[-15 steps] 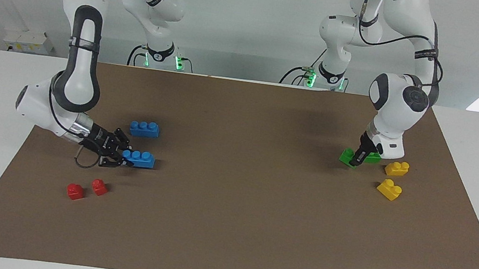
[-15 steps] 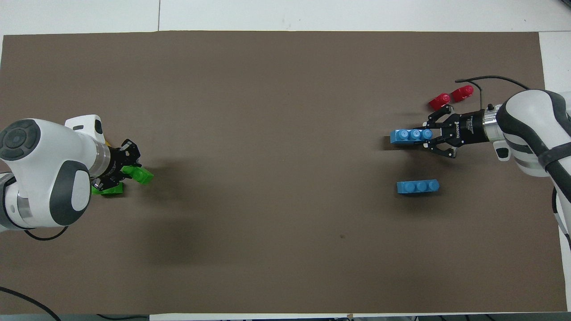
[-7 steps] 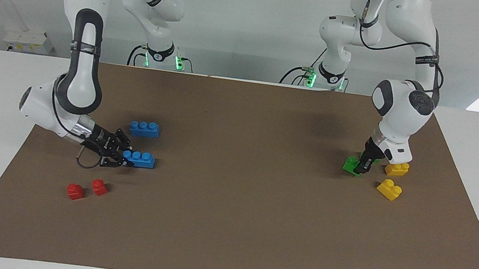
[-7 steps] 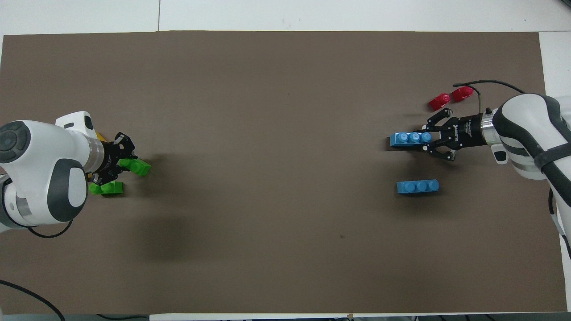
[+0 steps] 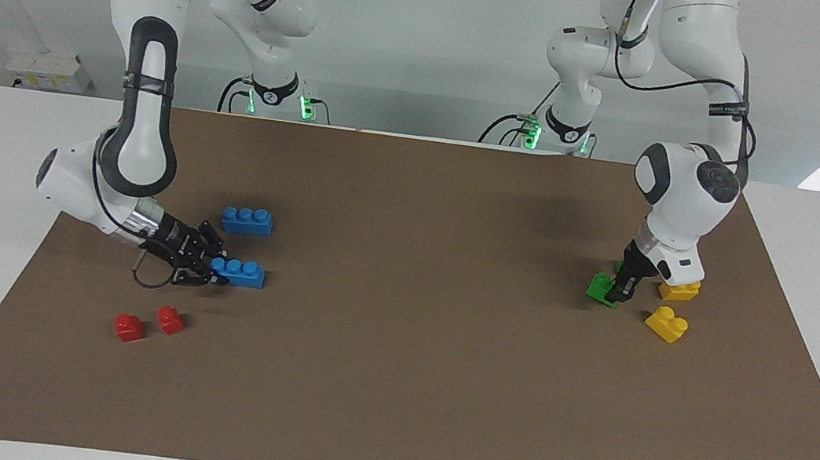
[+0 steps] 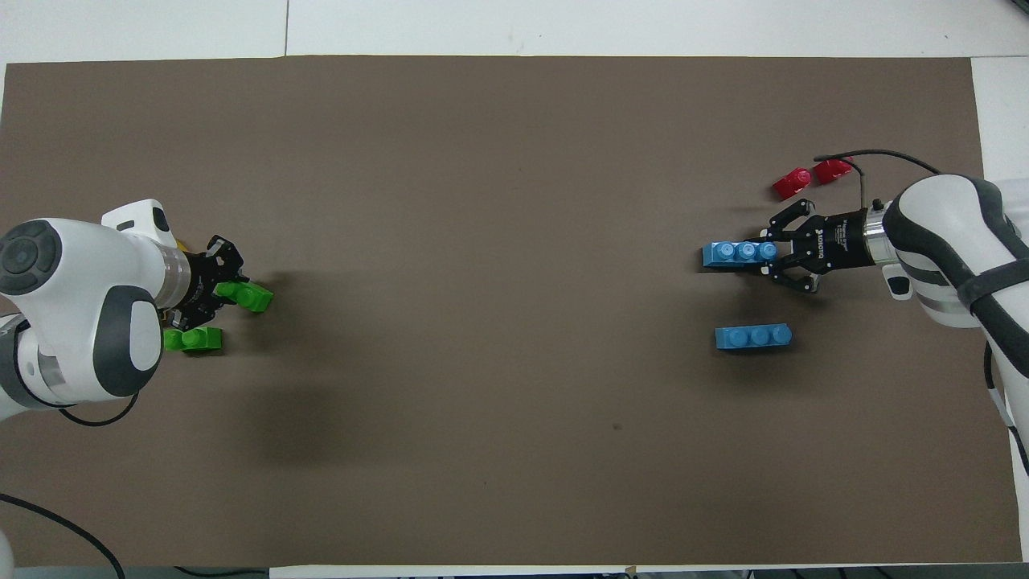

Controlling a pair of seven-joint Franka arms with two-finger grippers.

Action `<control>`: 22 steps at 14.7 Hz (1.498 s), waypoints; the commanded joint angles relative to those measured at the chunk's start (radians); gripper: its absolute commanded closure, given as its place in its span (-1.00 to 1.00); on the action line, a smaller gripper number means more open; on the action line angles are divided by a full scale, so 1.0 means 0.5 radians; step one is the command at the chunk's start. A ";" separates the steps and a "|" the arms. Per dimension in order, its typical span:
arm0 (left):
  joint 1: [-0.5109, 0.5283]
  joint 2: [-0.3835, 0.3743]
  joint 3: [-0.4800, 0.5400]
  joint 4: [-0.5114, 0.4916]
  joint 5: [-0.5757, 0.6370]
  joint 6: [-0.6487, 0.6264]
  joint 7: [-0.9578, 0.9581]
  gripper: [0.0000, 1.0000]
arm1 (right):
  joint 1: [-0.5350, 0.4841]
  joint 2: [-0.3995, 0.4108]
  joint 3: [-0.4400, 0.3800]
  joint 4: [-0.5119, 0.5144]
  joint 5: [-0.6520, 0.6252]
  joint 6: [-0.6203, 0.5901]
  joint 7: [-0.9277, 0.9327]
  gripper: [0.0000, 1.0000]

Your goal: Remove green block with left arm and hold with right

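My left gripper (image 5: 614, 292) is shut on one green block (image 5: 599, 288), held tilted low over the mat at the left arm's end; it also shows in the overhead view (image 6: 248, 297), as does the gripper (image 6: 228, 291). The second green block (image 6: 194, 339) lies on the mat beside it, nearer to the robots, mostly hidden in the facing view. My right gripper (image 5: 217, 273) is shut on the end of a three-stud blue brick (image 5: 240, 271) at the right arm's end, also seen from overhead (image 6: 766, 253) with the brick (image 6: 733, 253).
Two yellow bricks (image 5: 679, 289) (image 5: 667, 324) lie close by the left gripper. Another blue brick (image 5: 247, 220) (image 6: 753, 336) lies nearer to the robots than the held one. Two red blocks (image 5: 128, 327) (image 5: 169, 319) lie farther out. Everything rests on a brown mat (image 5: 401, 355).
My left gripper has carried its green block a little away from the robots. The right gripper and its blue brick shifted only slightly.
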 commanded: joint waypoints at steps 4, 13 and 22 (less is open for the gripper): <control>0.021 0.070 -0.019 0.019 -0.036 0.049 0.162 1.00 | -0.003 -0.081 0.021 -0.004 -0.056 -0.041 0.054 -0.77; 0.018 0.017 -0.016 0.154 -0.036 -0.128 0.295 -1.00 | -0.058 -0.351 0.014 0.054 -0.252 -0.290 0.251 -0.95; 0.046 -0.154 -0.019 0.626 -0.014 -0.816 0.314 -1.00 | -0.040 -0.618 0.042 0.416 -0.761 -0.594 0.141 -0.96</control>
